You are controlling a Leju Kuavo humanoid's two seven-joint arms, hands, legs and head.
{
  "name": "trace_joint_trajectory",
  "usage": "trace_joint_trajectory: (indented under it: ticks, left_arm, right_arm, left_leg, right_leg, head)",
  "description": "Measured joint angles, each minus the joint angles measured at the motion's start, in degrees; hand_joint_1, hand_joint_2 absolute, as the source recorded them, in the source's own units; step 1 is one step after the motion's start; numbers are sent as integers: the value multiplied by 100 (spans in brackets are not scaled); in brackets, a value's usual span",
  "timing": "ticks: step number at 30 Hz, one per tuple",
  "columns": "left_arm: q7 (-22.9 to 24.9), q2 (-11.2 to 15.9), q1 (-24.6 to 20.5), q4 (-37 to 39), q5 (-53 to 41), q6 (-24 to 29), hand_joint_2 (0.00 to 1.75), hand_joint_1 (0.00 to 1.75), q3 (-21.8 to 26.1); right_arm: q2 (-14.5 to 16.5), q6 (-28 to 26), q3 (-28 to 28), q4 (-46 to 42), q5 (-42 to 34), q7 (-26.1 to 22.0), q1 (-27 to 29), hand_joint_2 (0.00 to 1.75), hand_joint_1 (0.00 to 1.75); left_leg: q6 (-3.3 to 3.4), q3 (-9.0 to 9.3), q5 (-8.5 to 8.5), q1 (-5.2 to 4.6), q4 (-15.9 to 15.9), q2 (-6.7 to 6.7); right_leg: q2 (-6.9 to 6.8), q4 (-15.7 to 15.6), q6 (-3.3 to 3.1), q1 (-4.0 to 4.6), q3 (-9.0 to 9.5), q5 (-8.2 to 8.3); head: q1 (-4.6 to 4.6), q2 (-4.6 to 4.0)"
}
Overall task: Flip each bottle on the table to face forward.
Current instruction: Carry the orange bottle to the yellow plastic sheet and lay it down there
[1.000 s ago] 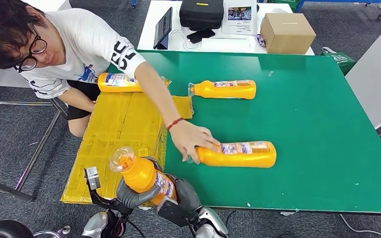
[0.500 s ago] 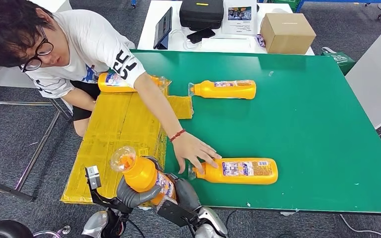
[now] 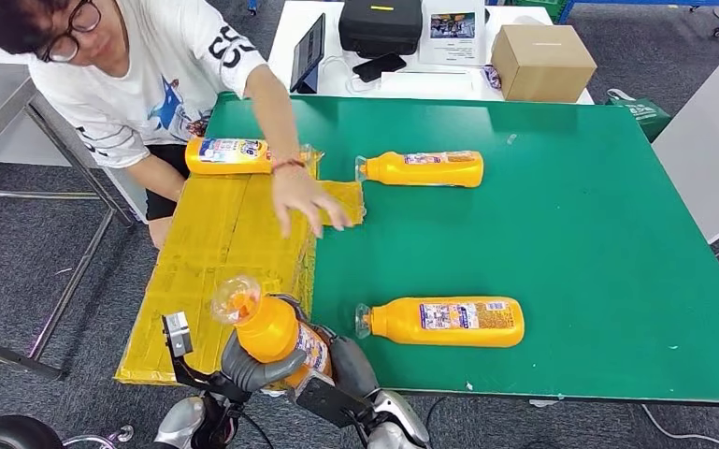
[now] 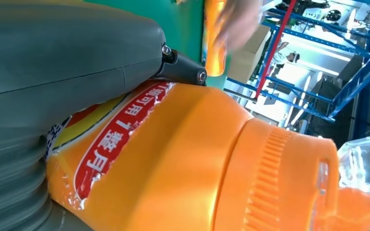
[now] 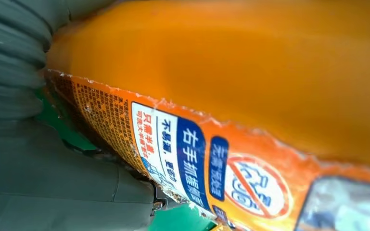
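Note:
I hold an orange bottle (image 3: 276, 335) with a clear cap, tilted up, just off the table's near left corner. My left hand (image 3: 248, 369) grips its body from the left and my right hand (image 3: 351, 367) holds its lower end. The left wrist view shows the bottle's red label (image 4: 125, 139) against my left hand (image 4: 53, 72). In the right wrist view its printed label (image 5: 197, 159) lies against my right hand (image 5: 43, 183). Three more orange bottles lie on their sides: one near the front edge (image 3: 444, 321), one mid-table (image 3: 425, 168), one on the yellow cardboard (image 3: 229, 155).
A person leans over the green table (image 3: 570, 215) from the far left, with a hand (image 3: 309, 198) in the air over the yellow cardboard sheet (image 3: 215, 253). Behind it, a white table carries a brown box (image 3: 542, 61), a black case (image 3: 381, 23) and a tablet (image 3: 309, 51).
The person slid the front bottle nearer the table's edge, let go of it, and drew the hand back over the yellow cardboard. My left hand and the held bottle stayed put; my right hand rose a little.

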Motion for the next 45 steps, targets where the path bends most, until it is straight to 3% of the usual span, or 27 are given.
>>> trace_joint_trajectory:
  ticks: [8, 17, 24, 27, 29, 33, 36, 45]
  left_arm:
    - [-39, 12, -208, -226, -321, 621, 175, 175, 70]
    - [38, 93, -781, -868, -155, 1280, 175, 175, 885]
    - [-55, 94, -819, -948, -379, 1575, 175, 175, 1064]
    - [-238, 98, -857, -948, -988, 2212, 175, 175, 1117]
    - [-348, 110, -911, -948, -1682, 2914, 175, 175, 1150]
    - [-368, 178, -1073, -867, -3642, 4551, 175, 175, 1168]
    - [-179, 280, -1278, -524, -5047, 5343, 175, 175, 1145]
    - [58, 412, -1580, 144, -5963, 5695, 175, 175, 1051]
  right_arm:
    - [-26, 277, 22, -888, -246, -43, 83, 0, 0]
    - [-81, 535, 47, -1788, -948, -270, 334, 0, 0]
    - [-104, 601, 21, -2128, -1199, -299, 423, 0, 0]
    - [-126, 483, -6, -2268, -1210, -370, 477, 0, 0]
    - [-136, 254, -51, -2445, -1243, -435, 537, 0, 0]
    - [-138, -457, -212, -3050, -1456, -537, 680, 0, 0]
    - [-138, -890, -335, -3665, -1695, -554, 759, 0, 0]
    - [-146, -1120, -455, -4440, -1746, -555, 866, 0, 0]
  left_leg:
    - [-1, 0, 2, 0, 0, 0]
    - [-6, -1, 6, 3, 0, -3]
    - [-6, -3, 6, 1, 0, -3]
    - [-5, -4, 6, 1, 0, -4]
    - [-6, -4, 6, 1, 0, -5]
    - [-6, -3, 6, 2, 0, -8]
    - [-6, -3, 7, 2, 0, -6]
    - [-6, -5, 6, 1, 0, 4]
  right_leg:
    - [0, 1, 0, 0, 1, 1]
    - [0, 3, -1, 2, 1, 2]
    - [0, 2, 0, 0, 0, 1]
    - [0, 1, 0, 0, -2, 1]
    - [0, 2, 0, 1, -2, 2]
    - [-1, 2, 0, 1, -3, 2]
    - [0, 3, -1, 1, -3, 2]
    - [2, 2, -1, 1, -8, 3]
  head:
    - [0, 0]
    - [-1, 0]
    - [1, 0]
    - [1, 0]
    - [0, 0]
    - [1, 0]
    - [1, 0]
    - [0, 0]
